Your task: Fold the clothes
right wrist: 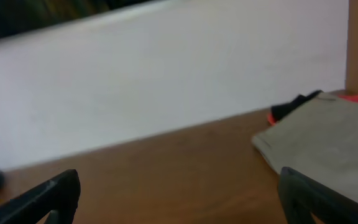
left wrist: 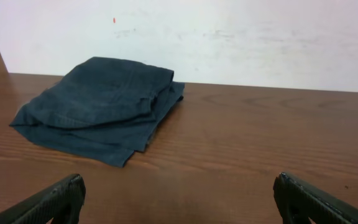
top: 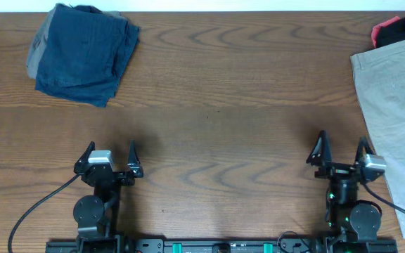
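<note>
A folded dark navy pair of shorts lies at the table's far left, on top of a grey-olive piece; it also shows in the left wrist view. A beige pair of shorts lies spread flat at the right edge, and also shows in the right wrist view. My left gripper is open and empty near the front edge, well short of the navy pile. My right gripper is open and empty, just left of the beige shorts.
A red and black garment lies at the far right corner behind the beige shorts; it also shows in the right wrist view. Bare wood tabletop stretches between the two piles. A white wall runs behind the table's far edge.
</note>
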Robot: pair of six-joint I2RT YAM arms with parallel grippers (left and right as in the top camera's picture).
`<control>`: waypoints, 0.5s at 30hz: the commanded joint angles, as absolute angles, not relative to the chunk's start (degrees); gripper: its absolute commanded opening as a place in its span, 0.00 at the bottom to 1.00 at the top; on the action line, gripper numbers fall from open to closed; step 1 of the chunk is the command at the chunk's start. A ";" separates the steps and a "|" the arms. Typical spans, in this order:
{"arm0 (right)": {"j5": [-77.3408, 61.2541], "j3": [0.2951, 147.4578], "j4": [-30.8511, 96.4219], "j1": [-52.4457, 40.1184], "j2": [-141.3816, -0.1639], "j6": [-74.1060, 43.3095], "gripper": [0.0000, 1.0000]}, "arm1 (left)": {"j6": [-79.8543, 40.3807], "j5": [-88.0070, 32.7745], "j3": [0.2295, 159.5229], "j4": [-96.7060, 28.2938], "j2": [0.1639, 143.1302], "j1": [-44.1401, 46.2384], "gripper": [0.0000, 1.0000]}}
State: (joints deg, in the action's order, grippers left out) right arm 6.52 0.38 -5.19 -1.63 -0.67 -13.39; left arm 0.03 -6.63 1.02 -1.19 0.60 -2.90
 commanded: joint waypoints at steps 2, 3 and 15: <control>7.31 0.27 0.34 -1.13 -0.27 -4.60 0.99 | 0.21 -7.20 0.23 -3.42 0.23 -2.85 0.98; 7.31 0.27 1.74 -1.13 -0.27 -3.81 0.99 | 0.21 -7.20 0.23 -3.40 0.23 -2.85 0.98; 7.07 0.30 3.60 -1.13 -0.27 0.32 0.99 | 0.21 -7.20 0.23 -3.42 0.23 -2.85 0.98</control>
